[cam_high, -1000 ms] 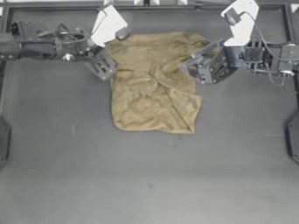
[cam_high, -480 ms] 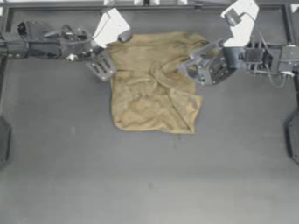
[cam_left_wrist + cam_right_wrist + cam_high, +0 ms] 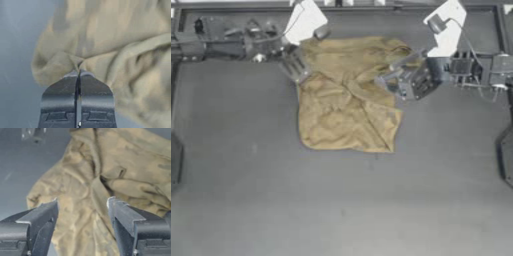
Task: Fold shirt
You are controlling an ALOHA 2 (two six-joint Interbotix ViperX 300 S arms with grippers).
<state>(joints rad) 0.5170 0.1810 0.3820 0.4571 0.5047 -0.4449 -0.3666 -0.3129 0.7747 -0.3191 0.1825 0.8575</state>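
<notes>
The shirt is a tan cloth lying crumpled and partly folded on the far half of the dark table, its lower edge toward the middle. At its upper left edge is my left gripper. The left wrist view shows that gripper shut, pinching a small fold of the shirt at its tips. My right gripper hangs over the shirt's right side. In the right wrist view it stands open with wrinkled shirt cloth between and beyond the fingers.
The bare table stretches in front of the shirt. White arm parts stand along the far edge. Dark fixtures sit at the left edge and right edge.
My left arm has drifted slightly toward the far edge, its gripper still at the shirt's left edge. The right gripper and the shirt's outline look nearly the same.
</notes>
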